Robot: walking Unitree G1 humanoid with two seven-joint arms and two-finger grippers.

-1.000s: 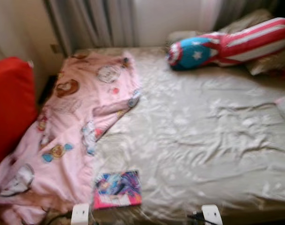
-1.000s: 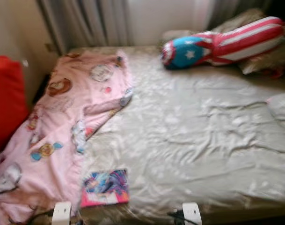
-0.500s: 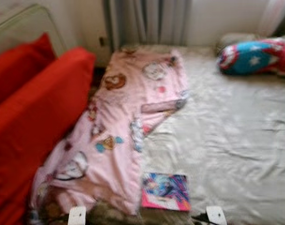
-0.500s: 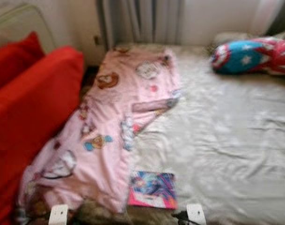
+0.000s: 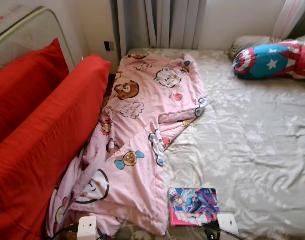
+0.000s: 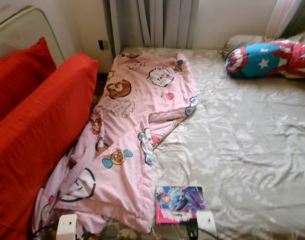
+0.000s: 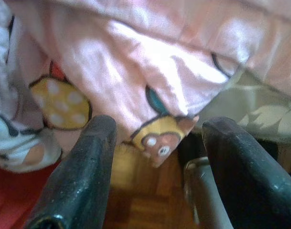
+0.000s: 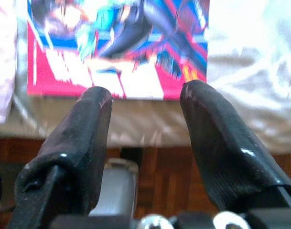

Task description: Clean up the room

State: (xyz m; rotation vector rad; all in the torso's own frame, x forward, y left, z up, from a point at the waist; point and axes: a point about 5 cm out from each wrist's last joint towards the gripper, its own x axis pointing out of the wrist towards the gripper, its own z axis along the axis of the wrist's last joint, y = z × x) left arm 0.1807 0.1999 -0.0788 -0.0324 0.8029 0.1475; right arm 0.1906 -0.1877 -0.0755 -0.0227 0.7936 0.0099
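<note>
Since a second ago our view has swung left, bringing the red cushions (image 5: 39,130) into sight; nothing on the bed (image 5: 252,135) has shifted. The tidying looks barely begun: the pink cartoon blanket (image 5: 142,130) lies rumpled along the bed's left side, spilling over its edge, and the comic book (image 5: 193,206) rests at the near edge. Our left pincer (image 7: 157,157) hangs apart just below the blanket's hem; our right pincer (image 8: 145,119) gapes before the comic book.

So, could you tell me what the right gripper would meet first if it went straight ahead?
Most likely the colourful book at the bed's near edge: the open right gripper points at its pink lower border, though the gap is hard to judge.
</note>
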